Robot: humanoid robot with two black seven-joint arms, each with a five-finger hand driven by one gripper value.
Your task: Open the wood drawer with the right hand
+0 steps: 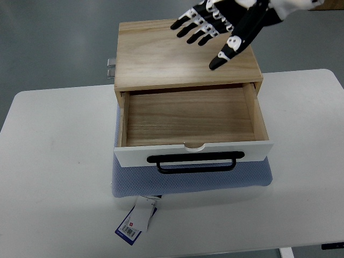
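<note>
White table (54, 161), grey floor (48, 37), wood drawer (188, 115) open, blue mat (188, 183) underneath

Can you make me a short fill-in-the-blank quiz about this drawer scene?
1. The drawer is pulled ____.
2. Inside, the drawer is ____.
3. The right hand hovers over the box top with fingers ____.
4. The handle is coloured ____.

Missing words: open; empty; spread; black

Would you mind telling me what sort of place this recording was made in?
Probably a lab or test room: a plain white table on a bare grey floor, holding only a wooden drawer box on a blue pad, with the right hand above it.
</note>
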